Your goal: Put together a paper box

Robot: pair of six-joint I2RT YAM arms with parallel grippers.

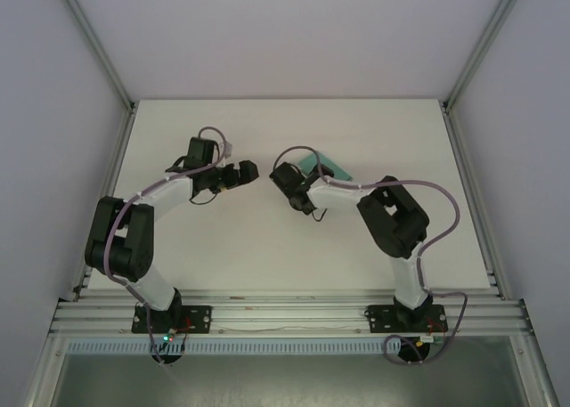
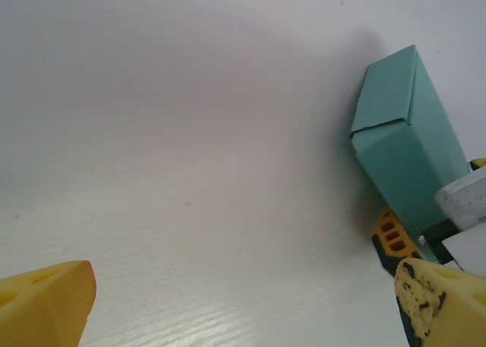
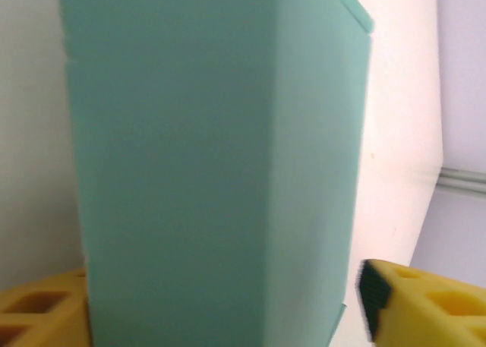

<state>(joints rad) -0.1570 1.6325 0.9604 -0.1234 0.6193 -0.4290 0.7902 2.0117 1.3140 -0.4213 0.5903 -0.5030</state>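
The paper box (image 1: 328,166) is a closed teal-green rectangular box at the table's middle back, partly hidden by my right arm. In the right wrist view the paper box (image 3: 213,157) stands between the jaws of my right gripper (image 3: 220,301). The left finger (image 3: 38,309) is against the box. The right finger (image 3: 425,305) stands a small gap clear of it. In the left wrist view the paper box (image 2: 406,134) is at the right. My left gripper (image 2: 243,309) is wide open over bare table. From above, the left gripper (image 1: 248,170) faces the right gripper (image 1: 283,183) across a short gap.
The white table (image 1: 232,247) is bounded by grey walls and aluminium posts (image 1: 93,42) at the sides and back. The arm bases sit on a rail (image 1: 285,313) at the near edge. A purple cable (image 1: 445,220) loops beside the right arm.
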